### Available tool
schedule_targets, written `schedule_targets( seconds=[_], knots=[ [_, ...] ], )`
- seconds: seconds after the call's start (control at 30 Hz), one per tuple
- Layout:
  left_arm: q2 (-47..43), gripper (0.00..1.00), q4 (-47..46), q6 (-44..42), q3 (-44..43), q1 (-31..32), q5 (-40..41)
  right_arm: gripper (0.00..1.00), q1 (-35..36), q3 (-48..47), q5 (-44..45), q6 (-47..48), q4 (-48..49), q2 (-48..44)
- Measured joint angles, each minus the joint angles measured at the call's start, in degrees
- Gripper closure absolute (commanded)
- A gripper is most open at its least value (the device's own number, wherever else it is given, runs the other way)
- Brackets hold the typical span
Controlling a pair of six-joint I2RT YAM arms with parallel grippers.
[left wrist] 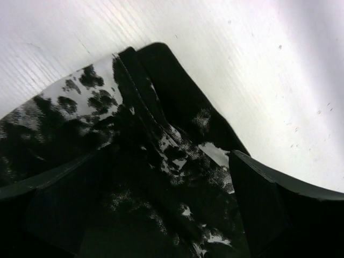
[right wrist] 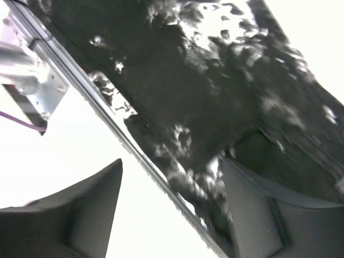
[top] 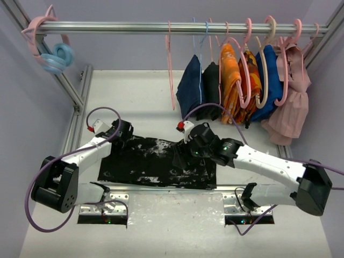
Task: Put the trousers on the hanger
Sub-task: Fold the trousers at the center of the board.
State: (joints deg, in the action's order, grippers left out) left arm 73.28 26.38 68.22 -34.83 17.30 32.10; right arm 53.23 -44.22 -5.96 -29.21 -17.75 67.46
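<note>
Trousers (top: 145, 164) flat on the bench (top: 134, 97); left fingers (left wrist: 263, 209) spread wide over their far-left corner, right fingers (right wrist: 80, 209) wide over the right part.

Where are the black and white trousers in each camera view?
Top external: the trousers lie flat just below centre, near the table's front edge.
Left wrist: one corner of the trousers fills the lower left.
Right wrist: the trousers spread across the top and right.
Shared landmark: the white table under them.
</note>
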Motion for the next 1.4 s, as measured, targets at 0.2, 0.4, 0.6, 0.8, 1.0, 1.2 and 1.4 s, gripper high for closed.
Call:
schedule_targets(
  seconds=[0.2, 0.4, 0.6, 0.8, 1.0, 1.2, 1.4],
  knots=[
    [-0.13, 0.07, 1.09, 0.53, -1.61, -2.01, 1.77, 0.39, 1.18, 1.19, 0.15, -2.61, 7.42, 14.62],
    [2.55, 0.52, 1.76, -0.24, -5.98, -4.38, 2.08, 0.4, 1.13, 7.62, 0.44, -5.93, 12.46, 19.54],
    [3.14, 0.53, 2.19, -0.21, -5.19, -4.38, 0.37, 0.39, 1.14, 7.68, 0.88, -7.09, 13.11, 19.71],
    [3.93, 0.5, 3.02, -0.26, -5.09, -4.38, -2.12, 0.39, 1.14, 7.6, 0.99, -7.37, 13.17, 20.04],
    [4.27, 0.83, 3.3, -0.26, -4.66, -4.38, -3.84, 0.39, 1.14, 6.95, 0.97, -7.7, 13.06, 20.68],
    [8.94, 1.0, 2.27, -0.34, -4.65, -4.49, -4.4, 0.38, 1.19, 6.92, 1.07, -7.76, 13.06, 20.7],
    [10.13, 1.0, 2.4, 0.23, -5.04, -4.79, -4.14, 0.35, 1.31, 6.96, 2.13, -7.7, 12.63, 20.55]
  ],
)
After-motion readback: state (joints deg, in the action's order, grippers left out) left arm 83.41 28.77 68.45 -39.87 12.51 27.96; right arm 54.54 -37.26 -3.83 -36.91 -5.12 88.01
